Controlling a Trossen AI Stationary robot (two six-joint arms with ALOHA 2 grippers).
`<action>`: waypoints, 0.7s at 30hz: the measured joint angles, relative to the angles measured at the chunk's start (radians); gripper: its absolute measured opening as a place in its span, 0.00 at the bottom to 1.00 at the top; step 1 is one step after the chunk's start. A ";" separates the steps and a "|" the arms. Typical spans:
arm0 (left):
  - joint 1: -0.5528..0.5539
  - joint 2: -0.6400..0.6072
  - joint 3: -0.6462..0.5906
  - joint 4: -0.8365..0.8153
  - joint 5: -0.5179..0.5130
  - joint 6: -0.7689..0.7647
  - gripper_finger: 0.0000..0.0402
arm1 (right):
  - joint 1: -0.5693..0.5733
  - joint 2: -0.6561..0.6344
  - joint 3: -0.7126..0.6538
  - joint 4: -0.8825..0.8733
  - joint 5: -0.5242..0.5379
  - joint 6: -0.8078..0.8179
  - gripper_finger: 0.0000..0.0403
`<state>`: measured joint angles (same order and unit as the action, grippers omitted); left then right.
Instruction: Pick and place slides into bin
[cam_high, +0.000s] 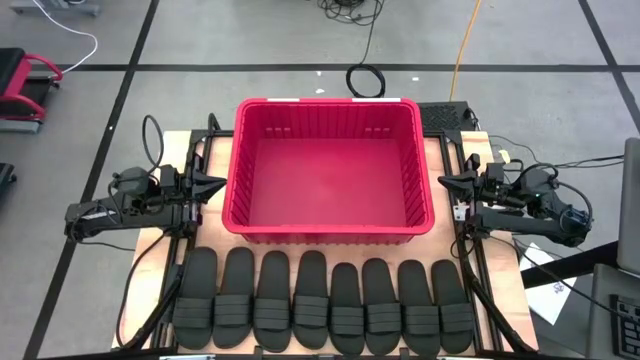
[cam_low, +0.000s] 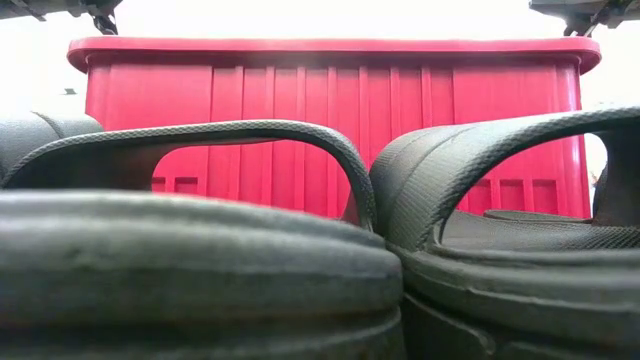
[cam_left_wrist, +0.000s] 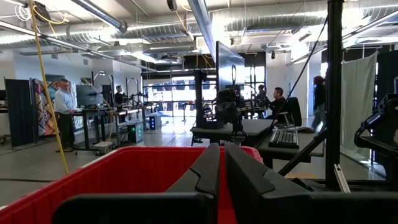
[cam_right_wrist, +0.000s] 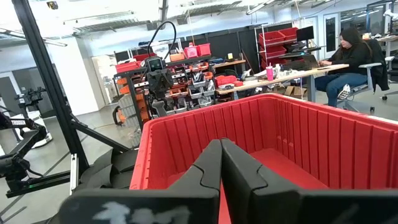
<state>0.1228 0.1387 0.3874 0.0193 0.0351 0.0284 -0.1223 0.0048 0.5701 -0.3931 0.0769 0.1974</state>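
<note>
1. The left gripper (cam_high: 218, 184), at the left of the high view beside the bin's (cam_high: 330, 228) left wall, has its fingers pressed together and holds nothing.
2. The right gripper (cam_high: 444, 182), by the bin's right wall, is likewise closed and empty.
3. The red bin sits at centre frame, nothing inside it.
4. The slides (cam_high: 330, 301), eight black ribbed sandals, lie in a row along the bottom, below the bin.

Two dark jointed arms trail looped black cables; tool fingers look matte black.
</note>
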 joint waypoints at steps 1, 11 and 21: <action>0.000 0.000 0.000 0.000 0.000 0.000 0.08 | 0.000 0.000 0.000 0.000 0.000 0.000 0.00; 0.000 0.000 0.000 0.000 0.000 0.000 0.08 | 0.000 0.000 0.000 0.000 0.000 0.000 0.00; -0.001 0.006 0.000 0.072 -0.074 0.238 0.08 | 0.000 0.000 0.000 0.000 0.000 0.000 0.00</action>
<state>0.1223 0.1448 0.3870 0.0912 -0.0386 0.2668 -0.1225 0.0048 0.5701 -0.3931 0.0765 0.1974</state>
